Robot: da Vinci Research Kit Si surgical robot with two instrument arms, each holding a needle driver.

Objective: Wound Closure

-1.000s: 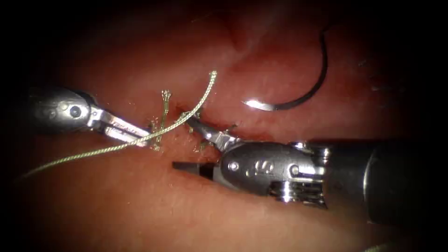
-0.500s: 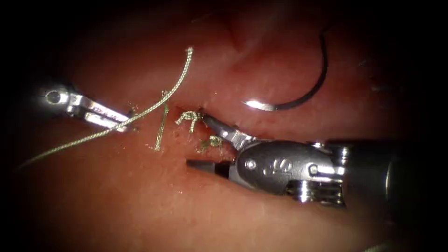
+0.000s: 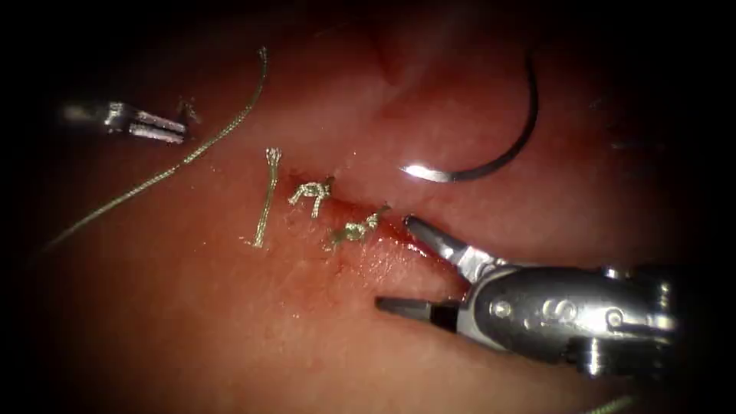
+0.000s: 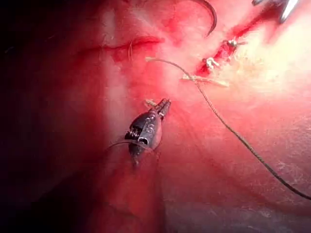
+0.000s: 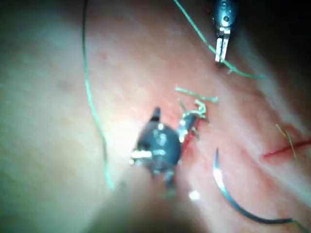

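Endoscope view, and the cut [image 3: 360,222] is our landmark, sitting mid-tissue [image 3: 230,322] with red fluid [image 3: 399,241] along its line. Two knots [image 3: 310,192] lie on the cut, the second [image 3: 353,230] just below and to the right of the first. A short cut end of thread [image 3: 264,199] lies loose on the tissue just left of the cut.

Right hand [image 3: 406,264] sits at the lower right end of the cut, jaws spread wide, one tip near the cut line, the other lower on the tissue, gripping nothing. In the right wrist view that same hand [image 5: 167,124] hangs beside the knots.

Left hand [image 3: 172,132] is well off to the upper left of the cut, jaws clenched; a small bit of thread seems to sit at its tip, though the long thread [image 3: 184,161] runs just beside it and I cannot tell whether it is held. Left wrist view has the hand [image 4: 163,107] closed, apart from that long strand [image 4: 228,128].

Needle [image 3: 506,138] lies free on the tissue up and right of the cut, tip pointing toward it, in neither hand.
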